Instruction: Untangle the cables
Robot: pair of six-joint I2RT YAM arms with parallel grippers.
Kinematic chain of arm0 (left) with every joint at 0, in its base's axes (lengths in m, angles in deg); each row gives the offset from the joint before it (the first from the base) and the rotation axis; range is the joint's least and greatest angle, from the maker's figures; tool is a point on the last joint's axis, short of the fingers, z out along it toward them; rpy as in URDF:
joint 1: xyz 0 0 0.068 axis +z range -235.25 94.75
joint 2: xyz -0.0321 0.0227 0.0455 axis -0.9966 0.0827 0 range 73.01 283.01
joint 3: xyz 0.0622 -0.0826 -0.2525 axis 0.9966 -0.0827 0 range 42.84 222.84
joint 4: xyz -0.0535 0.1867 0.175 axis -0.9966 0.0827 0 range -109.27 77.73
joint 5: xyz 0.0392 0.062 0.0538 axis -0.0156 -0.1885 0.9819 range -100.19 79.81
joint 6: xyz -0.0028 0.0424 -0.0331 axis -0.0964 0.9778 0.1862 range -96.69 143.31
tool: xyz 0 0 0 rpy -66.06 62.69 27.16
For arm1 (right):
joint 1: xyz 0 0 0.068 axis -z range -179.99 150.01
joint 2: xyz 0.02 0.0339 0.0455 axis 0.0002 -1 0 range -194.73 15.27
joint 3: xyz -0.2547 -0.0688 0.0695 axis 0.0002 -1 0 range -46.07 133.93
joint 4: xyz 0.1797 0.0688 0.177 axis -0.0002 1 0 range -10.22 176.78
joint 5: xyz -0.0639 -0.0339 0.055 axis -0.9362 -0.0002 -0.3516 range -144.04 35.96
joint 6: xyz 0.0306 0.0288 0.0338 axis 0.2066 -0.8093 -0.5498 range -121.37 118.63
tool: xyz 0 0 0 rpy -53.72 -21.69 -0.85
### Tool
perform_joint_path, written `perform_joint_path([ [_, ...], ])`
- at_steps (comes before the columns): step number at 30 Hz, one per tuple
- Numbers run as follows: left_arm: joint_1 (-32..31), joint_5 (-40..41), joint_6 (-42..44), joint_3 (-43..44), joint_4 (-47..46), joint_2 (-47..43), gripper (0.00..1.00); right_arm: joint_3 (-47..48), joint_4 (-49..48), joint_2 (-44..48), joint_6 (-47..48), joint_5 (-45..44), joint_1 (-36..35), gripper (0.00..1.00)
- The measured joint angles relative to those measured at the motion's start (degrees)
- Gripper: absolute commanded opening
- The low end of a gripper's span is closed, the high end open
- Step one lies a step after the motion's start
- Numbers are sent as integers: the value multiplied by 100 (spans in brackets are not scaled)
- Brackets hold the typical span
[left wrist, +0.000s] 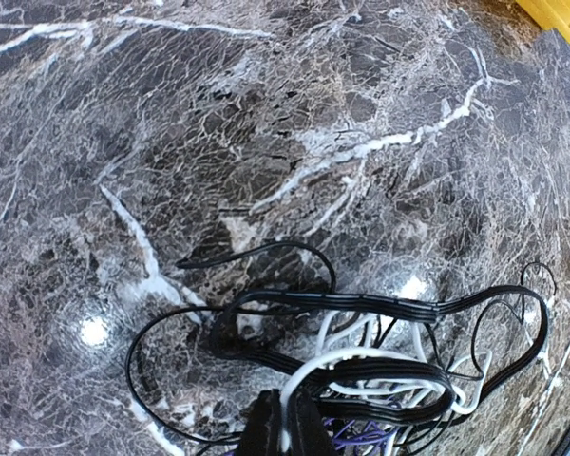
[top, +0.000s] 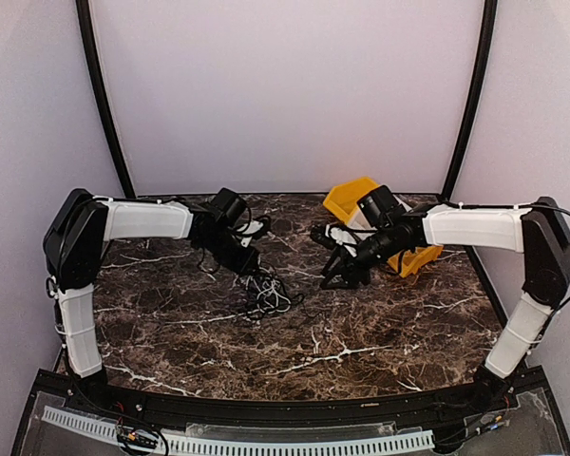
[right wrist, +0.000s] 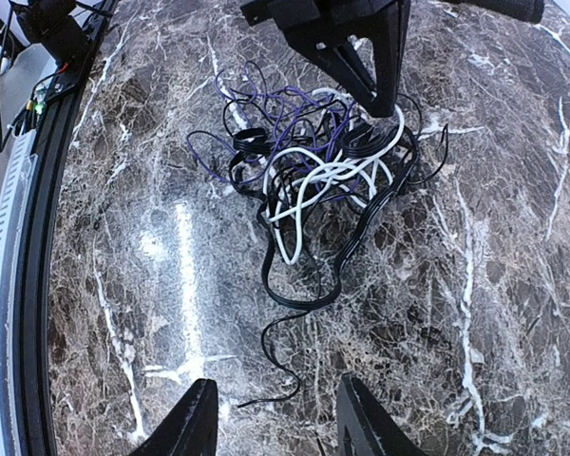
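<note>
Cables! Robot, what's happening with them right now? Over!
Left gripper shut on white cable. Right gripper open, empty. Cables knotted in one clump. Yellow bin at the far edge, not in the way.

Cables (top: 269,293) are lying in one clump on the table (top: 380,323), left of centre; left gripper (top: 250,266) is sitting at the clump's far-left edge, touching it; right gripper (top: 340,275) is hanging to the clump's right, apart from it; bin (top: 347,201) is standing behind the right gripper, toward the table's far right.
</note>
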Motion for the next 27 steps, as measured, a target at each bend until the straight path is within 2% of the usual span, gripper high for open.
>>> perform_joint_path([
  [5,0,17,-11,-151,-136,-337,0,4,11,-83,-28,-48,-90,42],
  [11,0,-323,-33,-929,-616,-1587,0,225,-33,-90,-302,-61,-107,43],
  [18,0,-918,-26,-2050,-1311,-2953,0,1572,-52,-535,-570,-63,-341,49],
  [23,-7,-1224,-50,-2664,-1755,-3412,0,2363,-9,-1250,-737,-96,-807,52],
  [27,-7,-1379,-118,-2981,-2100,-3657,0,2586,90,-1690,-750,-114,-1207,54],
])
